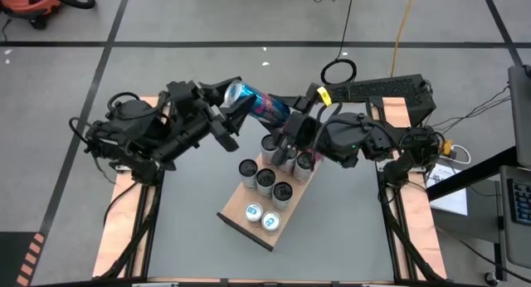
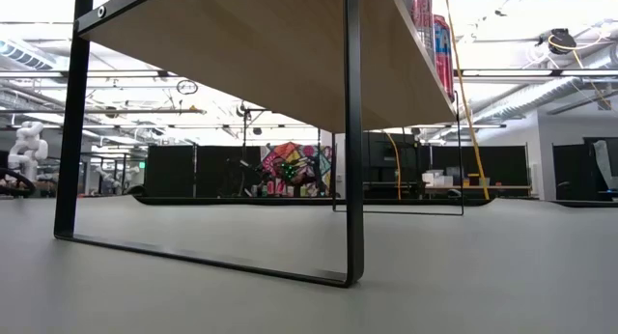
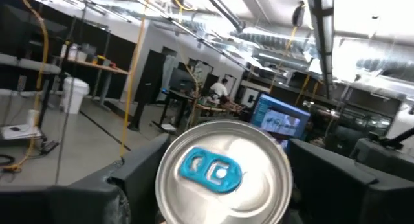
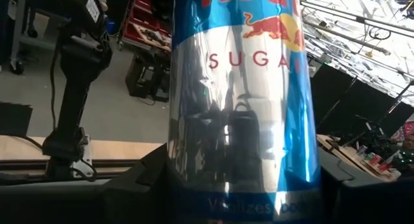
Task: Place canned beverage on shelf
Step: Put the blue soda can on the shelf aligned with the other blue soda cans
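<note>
I'm mid-handover: the can (image 1: 257,104) hangs tilted above the shelf (image 1: 241,216), clamped in my right jaws (image 1: 290,125); left jaws (image 1: 222,113) frame its top, grip unclear. Next: the left closes.

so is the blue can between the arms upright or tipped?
Tipped. In the high view the blue can lies nearly sideways above the shelf, silver top toward the left pincer, other end at the right pincer.

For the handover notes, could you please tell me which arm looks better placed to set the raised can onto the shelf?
Probably the right. The can spans both grippers, but the right gripper holds its lower end directly over the shelf, beside the standing cans. The left gripper holds its top end, off the shelf's edge.
</note>
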You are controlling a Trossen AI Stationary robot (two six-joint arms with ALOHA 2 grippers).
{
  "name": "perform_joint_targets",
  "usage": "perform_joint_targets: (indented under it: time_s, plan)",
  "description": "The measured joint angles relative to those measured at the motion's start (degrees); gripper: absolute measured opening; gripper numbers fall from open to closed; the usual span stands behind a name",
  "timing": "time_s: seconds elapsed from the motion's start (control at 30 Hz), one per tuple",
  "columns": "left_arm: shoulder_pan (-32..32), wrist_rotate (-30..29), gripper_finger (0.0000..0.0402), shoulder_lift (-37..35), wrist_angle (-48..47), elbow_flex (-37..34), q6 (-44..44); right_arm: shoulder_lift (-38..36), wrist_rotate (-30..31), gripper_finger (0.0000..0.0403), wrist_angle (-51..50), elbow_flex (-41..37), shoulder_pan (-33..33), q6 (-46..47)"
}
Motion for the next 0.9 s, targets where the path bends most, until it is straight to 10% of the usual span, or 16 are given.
perform_joint_targets:
  time_s: [0.9]
  plan:
    - [0.77,-2.24,0.0219,0.19,-5.13,-0.02,-10.44,-0.11,-0.02,0.0209,-1.35,0.0,-0.38,-3.85]
